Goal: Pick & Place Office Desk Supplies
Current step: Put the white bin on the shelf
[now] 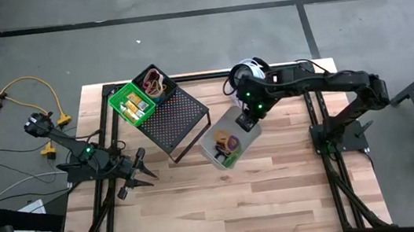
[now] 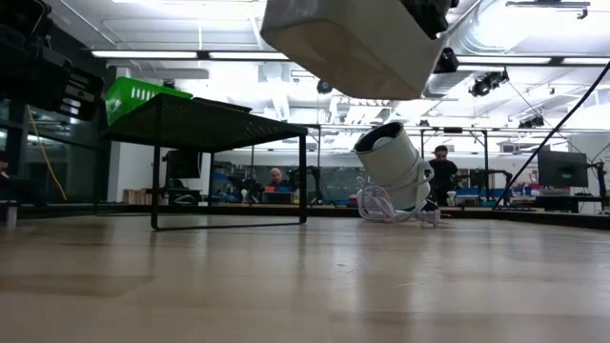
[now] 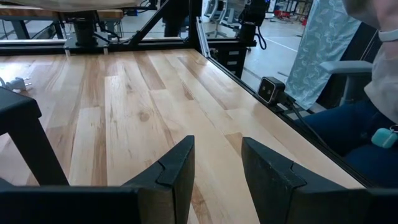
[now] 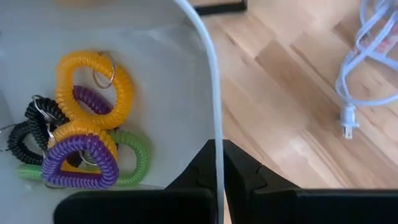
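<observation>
A grey bin (image 1: 226,139) hangs tilted above the table's middle, and my right gripper (image 4: 219,163) is shut on its rim. Inside lie elastic coil loops: orange (image 4: 93,81), purple (image 4: 78,163), green (image 4: 134,155) and black (image 4: 28,130). In the low view the grey bin (image 2: 353,43) floats well above the wood. A green bin (image 1: 130,104) holding yellow pieces and a black bin (image 1: 154,83) holding loops stand on the black mesh rack (image 1: 180,119). My left gripper (image 3: 217,168) waits open, raised over the table's left side, touching nothing. My right gripper pinches the grey bin's thin wall at the rim (image 4: 216,134), on the bin's far right end, with one finger (image 4: 202,168) inside and the other (image 4: 244,171) outside. The fingers come slanting down from the right. The bin is lifted clear and tilted, its contents still inside.
The round white-and-black device (image 1: 247,71) stands at the far edge with its pale cord and plug (image 4: 348,118) on the wood. The mesh rack occupies the far left middle. Bare wooden tabletop (image 1: 264,196) lies toward the near edge. People sit in the room beyond.
</observation>
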`<state>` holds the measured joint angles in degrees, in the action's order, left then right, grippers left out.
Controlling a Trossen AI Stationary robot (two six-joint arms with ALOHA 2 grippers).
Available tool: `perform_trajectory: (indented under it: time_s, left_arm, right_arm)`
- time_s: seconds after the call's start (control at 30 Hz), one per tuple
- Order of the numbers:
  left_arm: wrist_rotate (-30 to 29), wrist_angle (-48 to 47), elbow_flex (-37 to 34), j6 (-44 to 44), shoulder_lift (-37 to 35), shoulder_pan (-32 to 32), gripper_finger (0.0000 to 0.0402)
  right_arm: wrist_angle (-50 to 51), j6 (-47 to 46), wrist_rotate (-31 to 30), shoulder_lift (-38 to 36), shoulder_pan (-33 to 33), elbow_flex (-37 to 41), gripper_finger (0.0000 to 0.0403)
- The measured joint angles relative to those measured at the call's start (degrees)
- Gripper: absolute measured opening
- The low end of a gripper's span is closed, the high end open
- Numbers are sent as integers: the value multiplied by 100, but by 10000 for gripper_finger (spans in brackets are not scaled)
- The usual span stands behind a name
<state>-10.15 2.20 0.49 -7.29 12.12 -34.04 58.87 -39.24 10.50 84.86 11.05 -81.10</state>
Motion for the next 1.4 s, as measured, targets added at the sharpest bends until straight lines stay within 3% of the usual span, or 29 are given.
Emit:
perform_trajectory:
  time_s: [0.4,0.87,1.4]
  left_arm:
    - [2,0,0,0,-2,0,128]
    - [20,0,0,0,-2,2,128]
    - [-7,0,0,0,-1,1,128]
  right_arm:
    - [-1270,500,-376,0,43,0,3]
    - [-156,782,-308,0,417,0,3]
    - [-208,588,-304,284,294,0,3]
